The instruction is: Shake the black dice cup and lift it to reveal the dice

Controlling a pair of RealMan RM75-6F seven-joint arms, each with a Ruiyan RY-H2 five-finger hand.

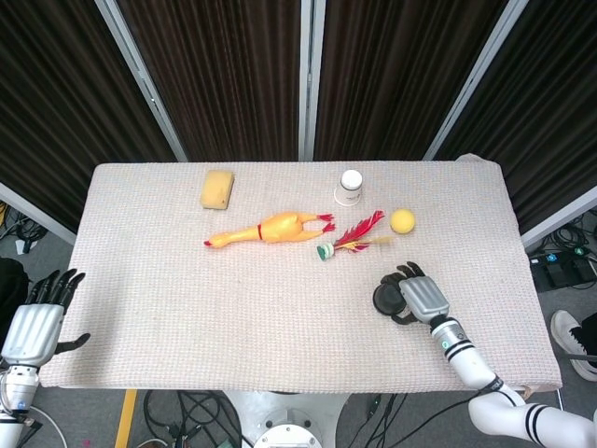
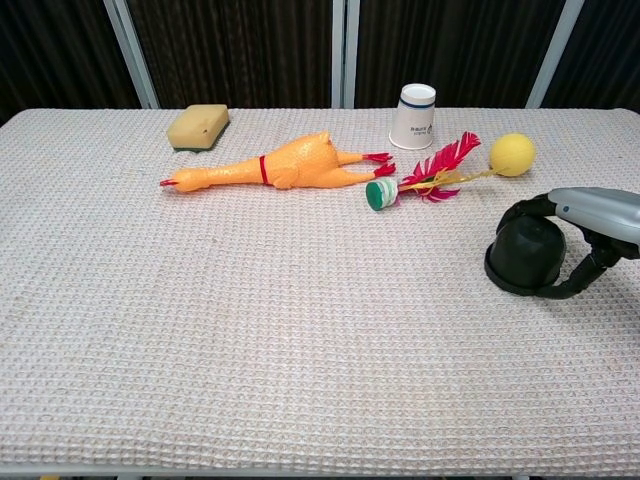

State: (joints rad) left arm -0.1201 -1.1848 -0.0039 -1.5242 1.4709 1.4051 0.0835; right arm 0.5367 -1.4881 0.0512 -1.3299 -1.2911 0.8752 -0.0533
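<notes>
The black dice cup stands mouth down on the white woven cloth at the right side of the table, also seen from above as the black dice cup. My right hand grips it from the right, its dark fingers wrapped around the cup's sides. No dice show; the cup covers whatever lies under it. My left hand hangs off the table's front left corner, fingers apart and holding nothing.
A yellow rubber chicken lies mid-table, a red feather shuttlecock to its right. A yellow ball, a white paper cup and a yellow sponge sit farther back. The table edge runs along the front.
</notes>
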